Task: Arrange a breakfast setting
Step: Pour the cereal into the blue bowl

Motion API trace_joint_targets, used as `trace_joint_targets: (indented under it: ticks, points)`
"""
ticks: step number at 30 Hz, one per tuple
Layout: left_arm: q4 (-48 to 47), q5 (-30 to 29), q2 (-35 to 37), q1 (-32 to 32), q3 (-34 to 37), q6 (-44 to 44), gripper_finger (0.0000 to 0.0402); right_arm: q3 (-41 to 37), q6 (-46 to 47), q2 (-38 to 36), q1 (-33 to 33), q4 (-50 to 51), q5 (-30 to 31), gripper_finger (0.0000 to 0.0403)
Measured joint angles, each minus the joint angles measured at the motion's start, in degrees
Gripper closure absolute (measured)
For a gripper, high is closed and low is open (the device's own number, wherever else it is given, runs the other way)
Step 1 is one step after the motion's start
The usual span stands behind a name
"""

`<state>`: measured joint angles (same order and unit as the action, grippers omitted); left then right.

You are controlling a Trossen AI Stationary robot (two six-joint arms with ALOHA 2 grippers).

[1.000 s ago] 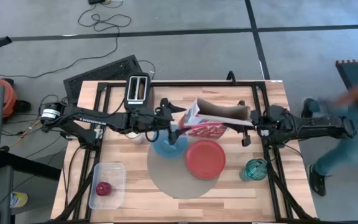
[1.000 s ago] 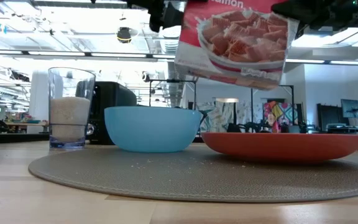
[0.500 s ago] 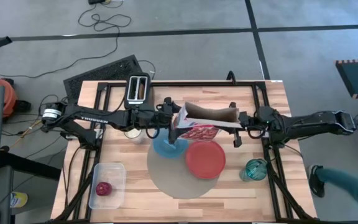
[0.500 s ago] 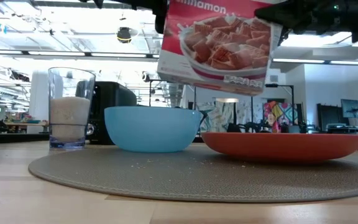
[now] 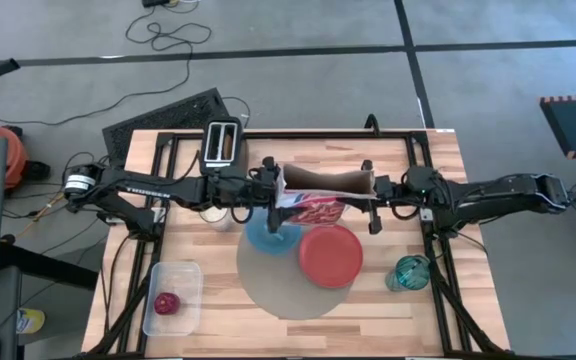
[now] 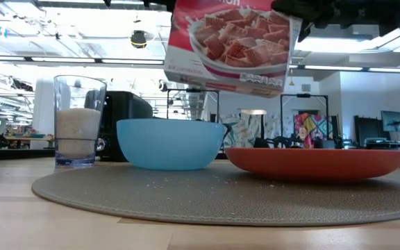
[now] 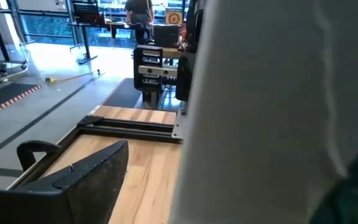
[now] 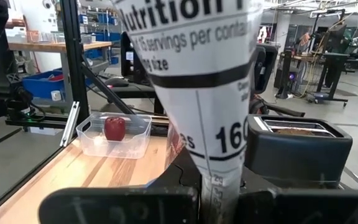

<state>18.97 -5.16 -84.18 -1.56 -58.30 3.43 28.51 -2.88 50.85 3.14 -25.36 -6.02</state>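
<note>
A red-and-white cereal box (image 5: 323, 197) hangs lengthwise between my two grippers above the light-blue bowl (image 5: 266, 238) and the red-orange plate (image 5: 330, 256). Both dishes stand on the round grey-beige mat (image 5: 293, 290). My left gripper (image 5: 273, 196) is at the box's left end and my right gripper (image 5: 372, 197) at its right end. In the low view the box (image 6: 228, 45) tilts above the bowl (image 6: 171, 144). The teal glass (image 5: 411, 272) stands right of the mat. The red apple (image 5: 166, 303) lies in the clear tub. A toast slice (image 5: 226, 143) sits in the toaster. The spoon is out of view. My left gripper is open around the box's left end (image 7: 260, 112), coming level from the table's left. The box fills the view between the fingers, so the exact part is hidden. The box is lifted clear. My right gripper pinches the box's narrow printed side panel (image 8: 219, 180) at its right end, between its two fingers (image 8: 120, 205). It comes level from the table's right. The box is lifted clear above the dishes, tilted.
A clear glass (image 6: 80, 121) part-filled with white stands left of the bowl. The black-and-silver toaster (image 5: 221, 143) is at the far edge. The clear tub (image 5: 171, 298) is at the near left. Black frame rails (image 5: 438, 270) run along the table's sides.
My right gripper has gone toward the table's left with the cereal box. The box has shifted left and a little up, and now hangs above both the bowl and the plate. My left gripper has stayed roughly in place at the box's left end.
</note>
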Motion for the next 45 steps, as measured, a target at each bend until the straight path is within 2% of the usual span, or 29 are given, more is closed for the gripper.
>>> trace_joint_targets:
  ticks: [2, 5, 11, 14, 19, 23, 28, 34, 39, 42, 45]
  points:
    - [0.03, -0.09, -0.01, 0.0, 0.0, 0.03, 0.0051, 0.16, 0.03, 0.04, 0.0, -0.02, 0.13, 0.0375]
    - [0.12, -0.18, -0.07, 0.0, 0.0, -0.14, 0.0105, 0.18, 0.24, 0.04, 0.03, -0.07, 0.62, 0.0373]
    - [0.28, 0.03, -0.11, 0.02, 0.0, -2.2, 0.0257, 0.27, 0.99, 0.07, 0.04, -0.15, 0.87, 0.0372]
    - [0.25, 0.45, -0.18, 0.02, 0.0, -3.8, 0.032, 0.27, 1.16, 0.04, 0.07, -0.21, 0.85, 0.0368]
    - [1.48, 0.87, -0.7, 0.0, -0.1, -5.89, 0.0388, 0.64, 1.63, 0.22, 0.04, -1.14, 0.8, 0.0355]
    - [1.76, 1.25, -0.64, 0.0, -0.09, -7.05, 0.0397, 0.66, 3.28, 0.11, 0.02, -1.49, 0.72, 0.0334]
    - [0.22, 0.42, 0.09, -0.02, 0.01, -7.35, 0.04, 0.64, 2.65, -1.89, 0.0, -0.62, 0.61, 0.0272]
    - [-2.53, -0.19, 6.51, -0.08, 0.07, -8.2, 0.0401, 0.63, 1.79, -12.5, 1.52, 10.4, 1.51, 0.0185]
    - [-0.84, -0.67, 13.1, -0.17, 0.45, -10.43, 0.0401, -0.42, 1.54, -19.12, 2.6, 18.02, 2.45, 0.0154]
    - [6.69, 0.55, 15.95, -0.19, 3.11, -11.37, 0.0401, -4.87, 1.28, -19.83, 2.64, 12.9, 2.67, 0.0154]
    - [14.68, 3.53, 17.09, -1.08, 5.59, -11.07, 0.0401, -10.97, 1.32, -17.29, 2.83, 1.51, 2.71, 0.0153]
